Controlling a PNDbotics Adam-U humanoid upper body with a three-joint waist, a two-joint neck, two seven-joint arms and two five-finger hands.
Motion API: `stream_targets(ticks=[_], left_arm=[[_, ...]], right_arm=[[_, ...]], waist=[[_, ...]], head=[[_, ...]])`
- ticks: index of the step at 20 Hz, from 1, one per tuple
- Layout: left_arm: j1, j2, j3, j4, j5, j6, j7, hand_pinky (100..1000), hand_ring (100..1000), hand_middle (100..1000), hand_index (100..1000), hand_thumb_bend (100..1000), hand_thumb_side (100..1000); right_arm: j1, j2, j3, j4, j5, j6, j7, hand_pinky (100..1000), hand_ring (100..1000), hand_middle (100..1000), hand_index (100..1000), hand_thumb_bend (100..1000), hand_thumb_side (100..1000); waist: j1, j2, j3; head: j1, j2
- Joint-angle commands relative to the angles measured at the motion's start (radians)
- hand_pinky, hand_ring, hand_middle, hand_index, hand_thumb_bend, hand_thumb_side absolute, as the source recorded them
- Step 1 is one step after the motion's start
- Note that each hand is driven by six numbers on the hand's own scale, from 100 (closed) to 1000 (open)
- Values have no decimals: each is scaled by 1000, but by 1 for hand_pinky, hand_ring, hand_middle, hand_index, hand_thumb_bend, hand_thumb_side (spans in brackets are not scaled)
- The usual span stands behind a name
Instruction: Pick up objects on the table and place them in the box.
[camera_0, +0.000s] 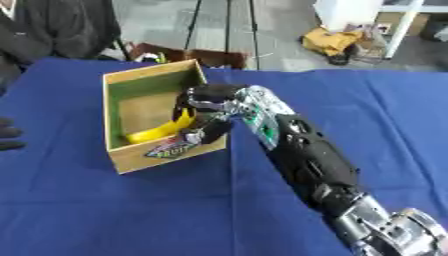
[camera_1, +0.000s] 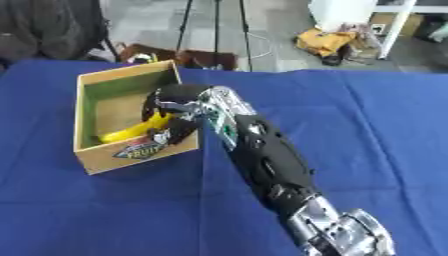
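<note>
Yellow curved plastic banana (camera_0: 157, 132) lies in the open wooden box (camera_0: 149, 159), left of centre; right hand (camera_0: 206, 107) curls round it, apparently lowering it in.

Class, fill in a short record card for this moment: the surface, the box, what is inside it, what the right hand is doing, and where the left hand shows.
Surface: table under a blue cloth
Box: open wooden box, green inner walls
In the box: a banana
Right hand: right hand over the box's near right corner, fingers curled round the banana
Left hand: left hand, only dark fingertips at the left edge of the left eye view
</note>
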Motion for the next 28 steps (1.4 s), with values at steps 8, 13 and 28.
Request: stream_targets(ticks=[8,13,28], left_arm=[[-2,15,7,-14,2,-2,6,642,673,656,788,505,853],[8,17,18,-9,-3,-2,17,641,672,655,788,506,853],[28,35,41,7,-16,-5,42,640,671,653,787,502,857]], right_arm=[[-14,-76,-46,-123,-174,51,-122,727,623,694,768,193,471],[35,-152,-58,-185,-355,97,-141,730,610,692,770,198,484],[392,-470,-146,-441,-800,232,-231,737,590,688,772,203,478]], waist=[[7,-17,-22],[7,-22,-48],[-5,-23,-107]], head=[[21,-5],[53,-4],[116,-22]])
